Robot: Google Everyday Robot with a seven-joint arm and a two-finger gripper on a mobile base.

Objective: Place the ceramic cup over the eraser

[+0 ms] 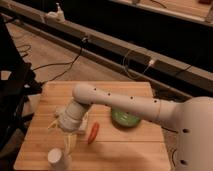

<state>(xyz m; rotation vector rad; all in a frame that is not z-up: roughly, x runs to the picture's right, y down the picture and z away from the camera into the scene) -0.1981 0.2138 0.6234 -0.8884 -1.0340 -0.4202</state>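
Pincer hangs low over the front-left part of the wooden worktop, just above and slightly behind the ceramic cup, at the end of the white arm that reaches in from the right; it is spread open. That cup stands near the worktop's front edge, and it seems to sit free of the pincer, though the dim view leaves this unsure. An orange carrot-like piece lies just right of the wrist, and a green dish sits beyond it, partly under the arm.
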